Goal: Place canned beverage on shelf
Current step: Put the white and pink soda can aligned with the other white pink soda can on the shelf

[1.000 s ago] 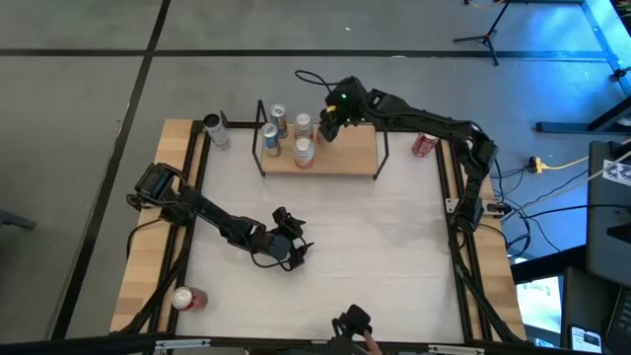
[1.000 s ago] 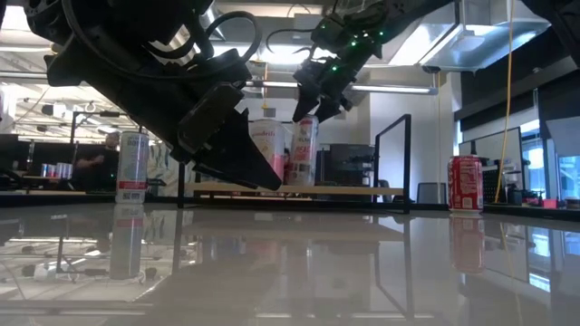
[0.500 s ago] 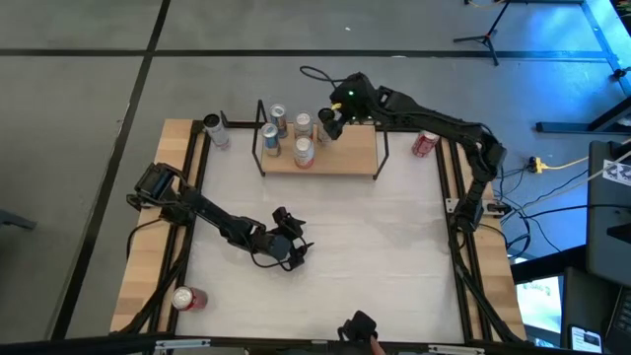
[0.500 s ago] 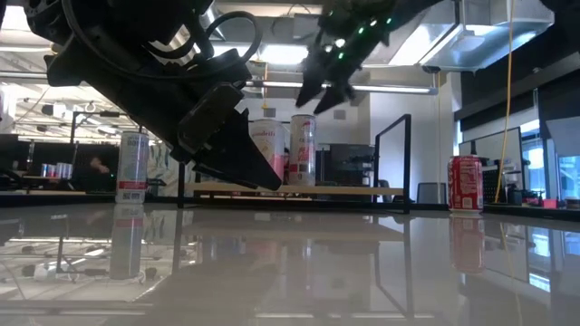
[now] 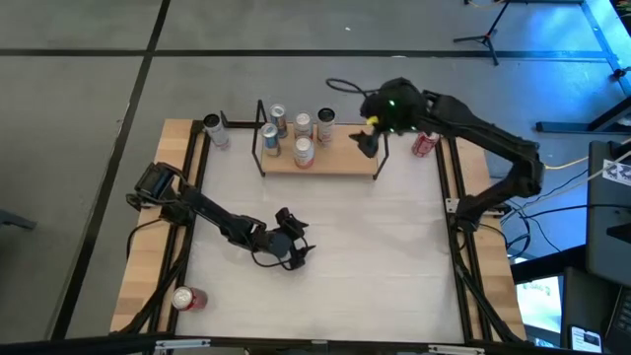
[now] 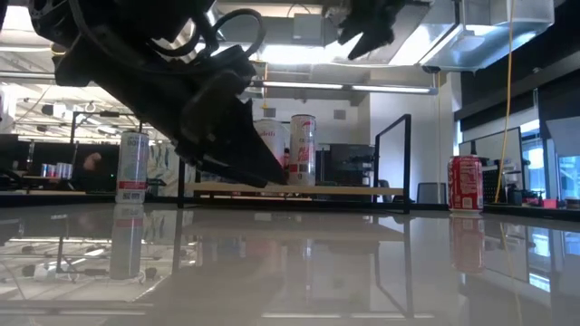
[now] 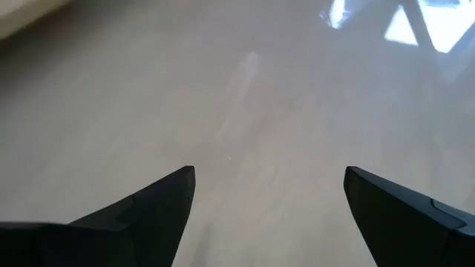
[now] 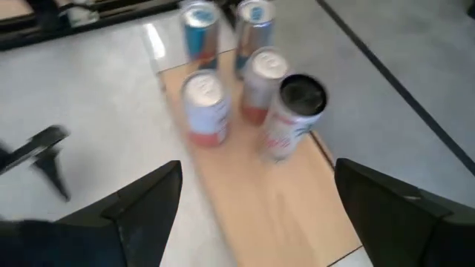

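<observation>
The shelf (image 5: 340,160) is a light-wood board in a black frame at the table's far side. Several cans stand upright on its left half. The newest one, with a dark top (image 5: 326,121), also shows in the right wrist view (image 8: 291,119) and the low view (image 6: 303,150). My right gripper (image 5: 367,145) is open and empty, high above the shelf's right half. It shows at the top of the low view (image 6: 367,27). My left gripper (image 5: 299,248) is open and empty, low over the table's middle.
A silver can (image 5: 213,129) stands left of the shelf. A red can (image 5: 424,145) stands right of it, by the table's right rail. Another red can (image 5: 185,298) stands at the near left corner. The shelf's right half (image 8: 274,208) is bare board.
My right gripper has let go of the dark-topped can, risen above it and gone toward the table's right edge, over the shelf's right half. The can stays upright on the shelf beside the others.
</observation>
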You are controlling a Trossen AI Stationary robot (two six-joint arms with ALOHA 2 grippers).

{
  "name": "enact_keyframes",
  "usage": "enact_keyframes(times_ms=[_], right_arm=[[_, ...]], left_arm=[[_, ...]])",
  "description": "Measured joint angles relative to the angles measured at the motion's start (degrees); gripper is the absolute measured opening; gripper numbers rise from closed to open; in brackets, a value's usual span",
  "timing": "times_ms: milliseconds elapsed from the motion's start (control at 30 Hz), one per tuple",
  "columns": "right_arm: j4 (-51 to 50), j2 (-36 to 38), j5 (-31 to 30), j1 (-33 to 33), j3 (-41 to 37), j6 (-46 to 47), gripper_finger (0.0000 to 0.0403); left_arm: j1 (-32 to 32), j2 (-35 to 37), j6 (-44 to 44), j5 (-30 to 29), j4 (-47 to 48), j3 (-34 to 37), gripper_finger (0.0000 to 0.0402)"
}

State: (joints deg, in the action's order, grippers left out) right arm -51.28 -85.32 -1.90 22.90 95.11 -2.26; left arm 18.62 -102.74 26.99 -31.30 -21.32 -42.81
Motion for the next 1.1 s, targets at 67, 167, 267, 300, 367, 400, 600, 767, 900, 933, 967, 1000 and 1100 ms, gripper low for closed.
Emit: enact_keyframes(times_ms=[67,167,267,300,367,400,600,767,900,933,967,1000,1100], right_arm=[[-0.6,2.0,-0.1,-1.6,-1.8,-0.1,0.0348],[1.3,5.3,-1.8,-4.0,-7.2,-0.3,0.0348],[5.5,9.4,-4.5,-6.0,-15.0,-0.3,0.0349],[7.4,11.0,-4.7,-6.4,-17.9,-0.2,0.0349],[11.8,14.4,-5.1,-7.6,-24.3,0.3,0.0349],[14.2,15.9,-5.1,-8.0,-27.5,0.3,0.0349],[29.4,24.6,-5.0,-8.7,-44.5,0.5,0.0349],[45.7,28.7,-4.7,-8.7,-55.3,0.2,0.0349],[56.8,29.0,0.4,-8.7,-59.5,-2.2,0.0349],[57.9,29.0,1.8,-8.7,-59.8,-2.8,0.0349],[59.1,29.0,3.1,-8.7,-59.9,-3.1,0.0349],[59.9,29.0,4.7,-8.7,-59.9,-3.4,0.0349],[61.3,29.0,8.9,-8.7,-59.9,-3.6,0.0349]], left_arm=[[-0.4,1.5,-1.5,2.1,1.2,0.0,0.0335],[-1.2,6.1,-2.9,3.4,5.0,0.0,0.0335],[-1.8,12.6,-4.7,3.5,10.6,0.0,0.0335],[-2.1,15.0,-5.2,3.5,12.8,0.0,0.0335],[-3.0,20.5,-6.3,3.4,17.0,-0.1,0.0335],[-3.7,23.2,-6.5,3.3,19.2,-0.1,0.0335],[-11.1,36.1,-5.3,1.0,40.9,-6.1,0.0335],[-18.5,39.2,-5.2,-3.8,58.6,-16.4,0.0335],[-25.8,39.2,-4.9,-7.6,69.3,-23.5,0.0335],[-27.9,39.2,-4.9,-8.1,71.0,-24.6,0.0335],[-30.1,39.2,-4.9,-8.3,72.3,-25.6,0.0335],[-32.3,39.2,-4.9,-8.3,73.3,-26.2,0.0335],[-39.5,39.2,-5.1,-7.0,76.1,-27.6,0.0335]])
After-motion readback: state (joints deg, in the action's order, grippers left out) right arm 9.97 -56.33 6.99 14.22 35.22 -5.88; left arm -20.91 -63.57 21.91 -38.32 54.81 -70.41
